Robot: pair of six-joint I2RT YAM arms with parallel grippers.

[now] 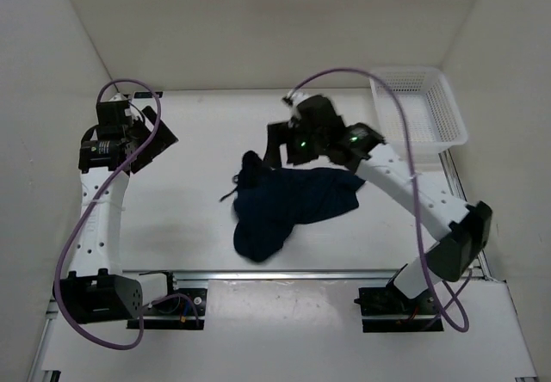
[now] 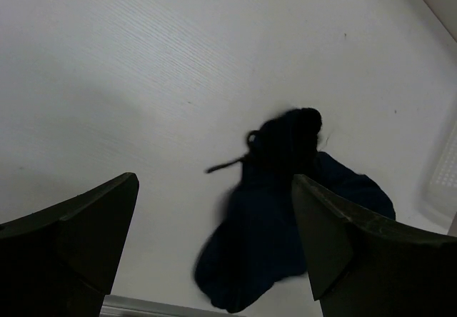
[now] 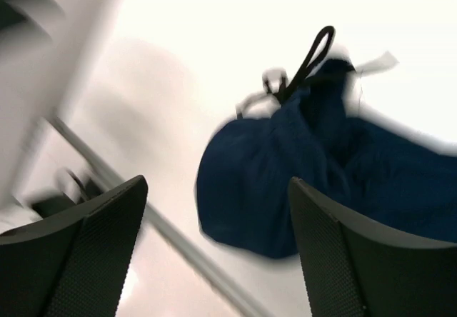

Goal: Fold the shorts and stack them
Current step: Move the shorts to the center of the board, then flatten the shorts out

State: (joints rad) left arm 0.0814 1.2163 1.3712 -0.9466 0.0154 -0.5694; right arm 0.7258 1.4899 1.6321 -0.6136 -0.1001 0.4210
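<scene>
Shorts (image 1: 293, 203) lie bunched mid-counter (image 1: 198, 145), drawstring (image 2: 226, 164) trailing out to the left. Right hand (image 3: 216, 185) is wide and empty, hovering over their far edge; left hand (image 2: 214, 178) is wide and empty, well apart at far left. Step looks like spreading flat: pinch one waistband corner, single layer, drag outward. Open room left and far; near counter edge is close to the cloth, white basket (image 1: 413, 107) sits far right

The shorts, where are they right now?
In the top view, the shorts lie crumpled near the middle, slightly right, by the right pincer and left of the white basket.
</scene>
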